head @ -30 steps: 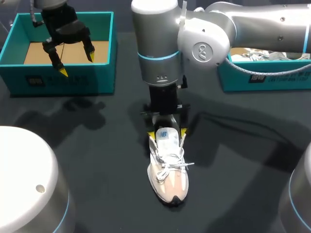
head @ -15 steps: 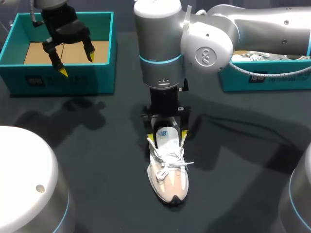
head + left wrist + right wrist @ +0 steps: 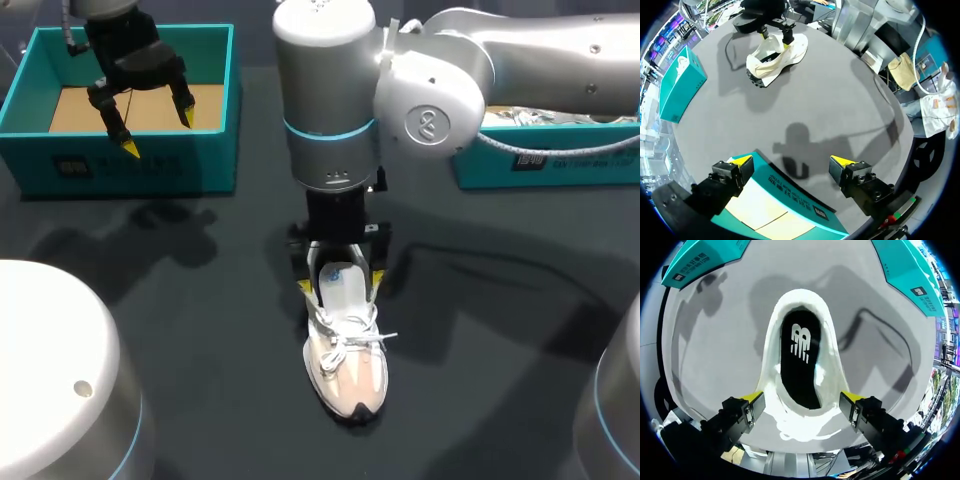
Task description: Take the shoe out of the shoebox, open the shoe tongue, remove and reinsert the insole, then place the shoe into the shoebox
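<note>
Right pincer (image 3: 341, 283) hangs open astride the shoe (image 3: 345, 365), which lies on the desk (image 3: 200, 330). Opening the tongue seems in hand: next, narrow the opening and dip to pinch it.

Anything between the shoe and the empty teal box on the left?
Yes: the left end effector hangs over the front edge of the open teal cardboard shoebox, fingers open. Nothing visible lies on the dark table between box and white-and-peach sneaker.

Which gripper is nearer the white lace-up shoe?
Right. The right gripper stands over the white lace-up shoe, jaws flanking its opening; the left gripper hangs over the teal cardboard shoebox, well away.
</note>
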`<state>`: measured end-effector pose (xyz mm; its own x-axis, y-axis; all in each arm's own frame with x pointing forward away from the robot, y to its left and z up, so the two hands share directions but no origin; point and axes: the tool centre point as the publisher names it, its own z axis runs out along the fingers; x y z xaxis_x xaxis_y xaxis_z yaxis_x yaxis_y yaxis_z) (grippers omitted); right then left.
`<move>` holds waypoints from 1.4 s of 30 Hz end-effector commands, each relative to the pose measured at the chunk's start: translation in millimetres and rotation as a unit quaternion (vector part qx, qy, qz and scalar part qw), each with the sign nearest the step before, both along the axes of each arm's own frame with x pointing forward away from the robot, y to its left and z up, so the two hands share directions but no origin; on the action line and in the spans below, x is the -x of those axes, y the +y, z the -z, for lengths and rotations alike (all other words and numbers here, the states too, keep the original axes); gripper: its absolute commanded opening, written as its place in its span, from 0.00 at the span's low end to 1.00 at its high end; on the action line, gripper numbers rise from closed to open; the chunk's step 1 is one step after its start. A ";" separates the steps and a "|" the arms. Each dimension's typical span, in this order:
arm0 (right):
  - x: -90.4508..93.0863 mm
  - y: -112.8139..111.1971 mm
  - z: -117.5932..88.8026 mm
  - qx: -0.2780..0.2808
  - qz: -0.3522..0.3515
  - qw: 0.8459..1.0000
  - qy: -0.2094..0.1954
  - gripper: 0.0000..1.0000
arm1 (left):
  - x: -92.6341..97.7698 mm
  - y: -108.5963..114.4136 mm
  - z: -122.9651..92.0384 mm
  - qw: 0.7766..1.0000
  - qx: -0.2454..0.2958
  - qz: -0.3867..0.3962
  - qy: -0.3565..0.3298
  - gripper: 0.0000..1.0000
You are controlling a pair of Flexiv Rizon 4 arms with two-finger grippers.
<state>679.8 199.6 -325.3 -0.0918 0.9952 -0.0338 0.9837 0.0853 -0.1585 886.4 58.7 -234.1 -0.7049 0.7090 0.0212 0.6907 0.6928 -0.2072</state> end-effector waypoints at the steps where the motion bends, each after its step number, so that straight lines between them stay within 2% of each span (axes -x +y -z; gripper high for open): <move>1: 13.1 -7.8 -6.3 -0.006 0.002 1.000 -0.012 0.99 | 1.5 1.1 -0.3 1.000 0.000 0.000 -0.002 1.00; 10: 29.9 -3.8 -17.0 0.000 0.003 1.000 -0.018 0.93 | 1.5 1.1 -0.3 1.000 0.000 0.000 -0.002 1.00; 14: 45.1 1.0 -23.4 0.005 0.002 1.000 -0.018 0.87 | 1.5 1.1 -0.3 1.000 0.000 0.000 -0.002 1.00; 18: 63.5 2.4 -28.8 0.009 0.008 1.000 -0.022 0.78 | 1.5 1.1 -0.3 1.000 0.000 0.000 -0.002 1.00; 19: 68.1 2.1 -29.5 0.009 0.010 1.000 -0.021 0.60 | 1.5 1.1 -0.3 1.000 0.000 0.000 -0.002 1.00; 20: 72.0 1.9 -30.2 0.009 0.013 1.000 -0.022 0.49 | 1.5 1.1 -0.3 1.000 0.000 0.000 -0.002 1.00; 24: 86.0 2.4 -33.7 0.013 0.026 0.999 -0.021 0.44 | 1.5 1.1 -0.3 1.000 0.000 0.000 -0.002 1.00; 28: 94.4 4.5 -37.3 0.021 0.036 0.999 -0.030 0.44 | 1.5 1.1 -0.3 1.000 0.000 0.000 -0.002 1.00; 32: 86.5 4.6 -35.1 0.025 0.026 0.998 -0.042 0.43 | 1.5 1.1 -0.3 1.000 0.000 0.000 -0.002 1.00; 42: 31.8 -1.3 -26.0 0.027 -0.011 0.998 -0.049 0.33 | 1.5 1.1 -0.3 1.000 0.000 0.000 -0.002 1.00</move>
